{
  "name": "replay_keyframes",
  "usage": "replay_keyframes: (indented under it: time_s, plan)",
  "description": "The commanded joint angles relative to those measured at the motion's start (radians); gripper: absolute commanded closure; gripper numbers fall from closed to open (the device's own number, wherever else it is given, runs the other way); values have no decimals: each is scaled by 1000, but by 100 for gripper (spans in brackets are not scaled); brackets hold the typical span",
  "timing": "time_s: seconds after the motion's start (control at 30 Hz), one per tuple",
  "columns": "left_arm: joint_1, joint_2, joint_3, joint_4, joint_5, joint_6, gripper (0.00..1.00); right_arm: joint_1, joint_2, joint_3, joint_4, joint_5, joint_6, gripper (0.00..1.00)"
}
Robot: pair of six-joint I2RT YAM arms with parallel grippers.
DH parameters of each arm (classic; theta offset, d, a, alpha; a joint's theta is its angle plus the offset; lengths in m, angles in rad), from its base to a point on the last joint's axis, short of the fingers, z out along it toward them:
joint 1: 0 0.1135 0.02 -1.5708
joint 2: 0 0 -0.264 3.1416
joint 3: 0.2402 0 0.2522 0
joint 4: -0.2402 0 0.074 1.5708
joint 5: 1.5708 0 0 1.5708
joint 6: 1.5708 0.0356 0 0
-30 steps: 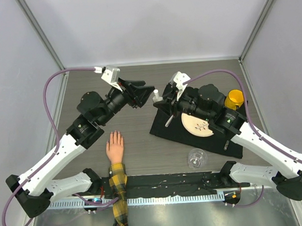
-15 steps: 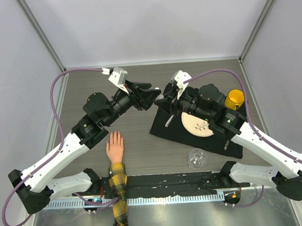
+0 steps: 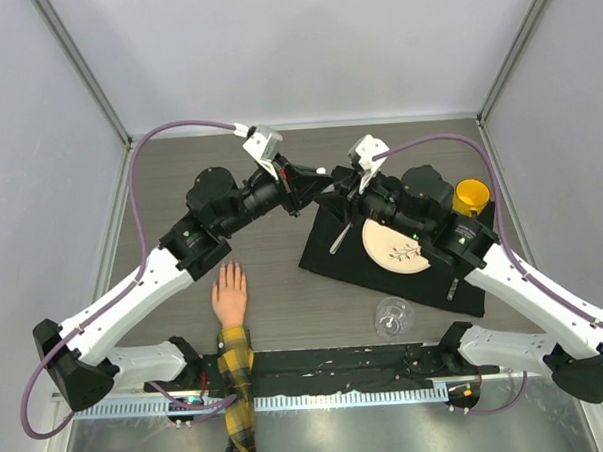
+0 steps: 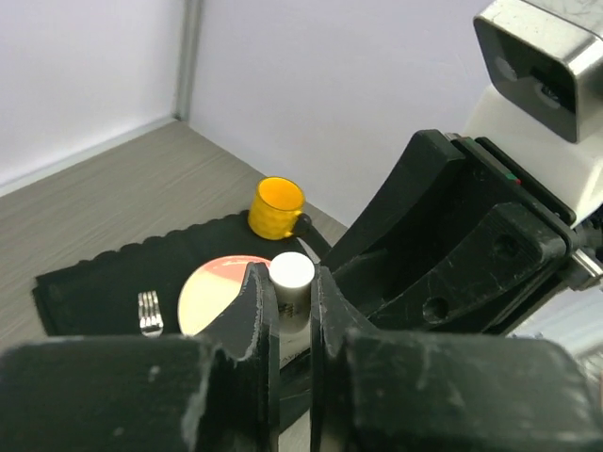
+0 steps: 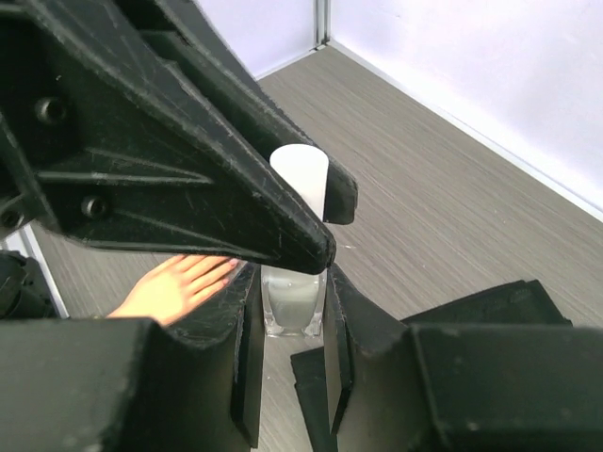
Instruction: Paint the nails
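Nearest me, the fake hand [image 3: 228, 294] lies flat on the tabletop [image 3: 280, 302], nails [image 3: 228, 268] pointing away. Beyond it and to the right, my right jaws clamp the upright polish bottle [image 5: 294, 299] and my left jaws pinch its white cap [image 4: 291, 271]. I judge the left arm nearer the nails.

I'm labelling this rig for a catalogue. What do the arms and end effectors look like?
The left arm and right arm have white links and bulky black joints. A purple cable loops along each. The left end effector and right end effector are matte black, with two scuffed wedge-shaped fingers.
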Motion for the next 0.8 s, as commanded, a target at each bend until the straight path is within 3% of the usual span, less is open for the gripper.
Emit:
replay_keyframes:
  time_s: [0.0, 0.03, 0.1, 0.13, 0.17, 0.2, 0.23, 0.27, 0.47, 0.53, 0.63, 0.67, 0.7, 0.77]
  plan:
    - [58, 64, 101, -19, 442, -10, 100, 17, -58, 36, 78, -148, -18, 100]
    - [83, 78, 117, -23, 667, -24, 100, 17, -68, 26, 82, -219, -34, 100]
    - [170, 119, 140, 9, 882, -99, 100, 15, -83, 3, 84, -392, -81, 100]
    - [198, 133, 135, 41, 974, -151, 100, 14, -77, -5, 86, -633, -85, 100]
    - [234, 147, 123, 236, 1165, -223, 100, 14, -63, -4, 90, -725, -72, 100]
    - [245, 165, 82, 369, 1221, -313, 100, 14, -47, 2, 104, -803, -39, 100]
    - [253, 176, 68, 513, 1255, -496, 100, 14, 2, 13, 110, -888, 5, 100]
    - [255, 187, 68, 619, 1310, -533, 100, 14, 16, 27, 101, -914, 35, 100]
    - [299, 253, 135, 592, 1273, -566, 100, 11, -54, -57, 159, -666, 41, 100]
    - [337, 232, 119, 571, 1188, -558, 100, 8, -68, -57, 133, -576, 29, 100]
    - [389, 163, 91, 366, 1043, -428, 70, 6, -73, -36, 71, -413, 14, 100]
    - [397, 134, 95, 280, 1000, -280, 46, 6, -71, -30, 54, -331, 14, 100]
    - [402, 104, 102, 65, 887, -195, 37, 6, -71, -25, 38, -295, 14, 100]
    - [399, 17, 111, -62, 803, -22, 31, 6, -71, -25, 7, -190, 14, 100]
